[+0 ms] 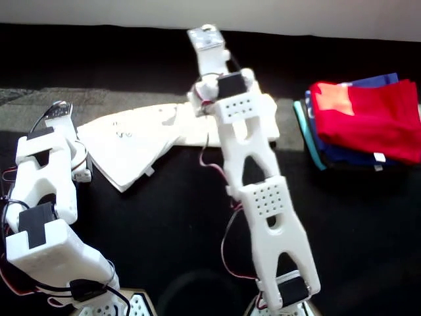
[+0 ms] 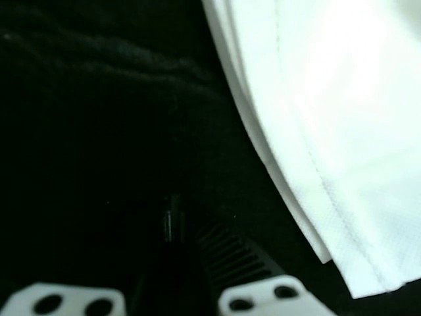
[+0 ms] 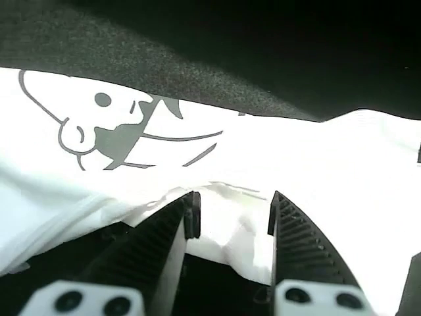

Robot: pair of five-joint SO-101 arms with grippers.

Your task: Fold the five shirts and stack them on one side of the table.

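Observation:
A white shirt (image 1: 131, 141) with a grey line drawing (image 3: 108, 131) lies partly folded on the dark table, left of centre. My right gripper (image 3: 231, 214) is at its far right part (image 1: 197, 106), open, with the white cloth below its two fingers. My left gripper (image 2: 172, 220) rests on bare dark table just off the shirt's left edge (image 2: 283, 178); its dark fingers meet at the tip, shut and empty. It sits at the left in the high view (image 1: 59, 110). Folded shirts are stacked at the right, red (image 1: 368, 115) on top of blue and teal ones.
The dark cloth-covered table (image 1: 171, 224) is bare in front of the white shirt and between the two arm bases. A pale wall strip runs along the far edge.

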